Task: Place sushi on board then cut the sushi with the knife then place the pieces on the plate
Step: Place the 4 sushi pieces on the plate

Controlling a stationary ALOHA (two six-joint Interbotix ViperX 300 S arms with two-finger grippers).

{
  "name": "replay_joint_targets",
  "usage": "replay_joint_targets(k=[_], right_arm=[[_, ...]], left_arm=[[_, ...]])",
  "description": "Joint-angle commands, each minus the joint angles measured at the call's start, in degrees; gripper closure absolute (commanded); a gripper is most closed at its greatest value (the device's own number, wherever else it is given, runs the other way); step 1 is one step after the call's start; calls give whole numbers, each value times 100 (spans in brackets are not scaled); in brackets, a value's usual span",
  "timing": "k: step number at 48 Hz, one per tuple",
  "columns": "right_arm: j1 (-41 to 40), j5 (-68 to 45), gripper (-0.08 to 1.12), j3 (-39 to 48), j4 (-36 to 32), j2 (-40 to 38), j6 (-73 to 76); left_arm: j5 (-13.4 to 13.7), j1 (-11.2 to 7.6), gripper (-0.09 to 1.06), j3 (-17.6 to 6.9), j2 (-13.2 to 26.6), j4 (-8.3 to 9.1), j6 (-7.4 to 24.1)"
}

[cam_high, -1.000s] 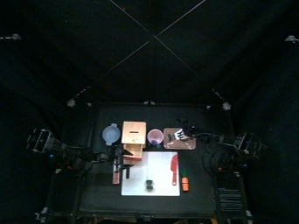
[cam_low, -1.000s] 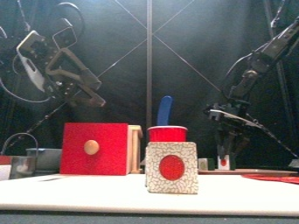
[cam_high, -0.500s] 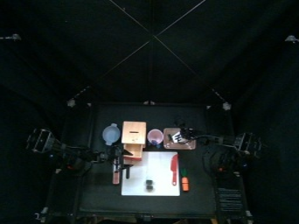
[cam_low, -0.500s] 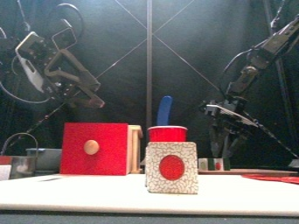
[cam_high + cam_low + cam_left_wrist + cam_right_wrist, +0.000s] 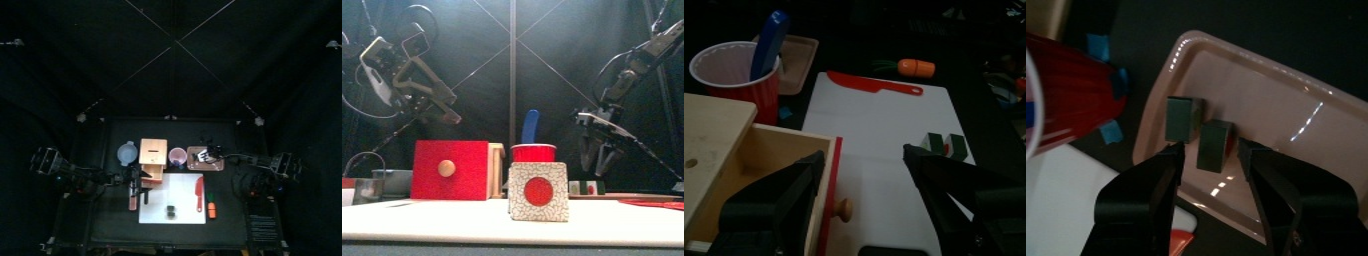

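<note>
The board (image 5: 181, 200) lies before the box (image 5: 152, 158), where the left gripper (image 5: 858, 158) gapes empty. The right gripper (image 5: 1213, 158) hangs spread, holding nothing, over the tray (image 5: 1287, 100) and its two sushi pieces (image 5: 1182, 117). A knife (image 5: 871, 83) and two more pieces (image 5: 942, 145) lie on the board

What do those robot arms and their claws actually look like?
Both the left arm and right arm are slim, black and jointed, with thin black cables looping alongside. The left pincer and right pincer each have two broad black jaws, grey on their outer faces.
</note>
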Motion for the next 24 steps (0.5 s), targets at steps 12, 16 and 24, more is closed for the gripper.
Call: replay_joint_targets(k=[12, 16, 24], right_arm=[[2303, 853, 22, -747, -211, 26, -369], [2505, 1037, 22, -1020, 105, 272, -835], [2777, 1178, 22, -1688, 958, 888, -2065]], left_arm=[[-26, 18, 0, -211, -18, -44, 9], [-26, 26, 0, -264, -18, -53, 9], [-26, 26, 0, -325, -18, -53, 0]])
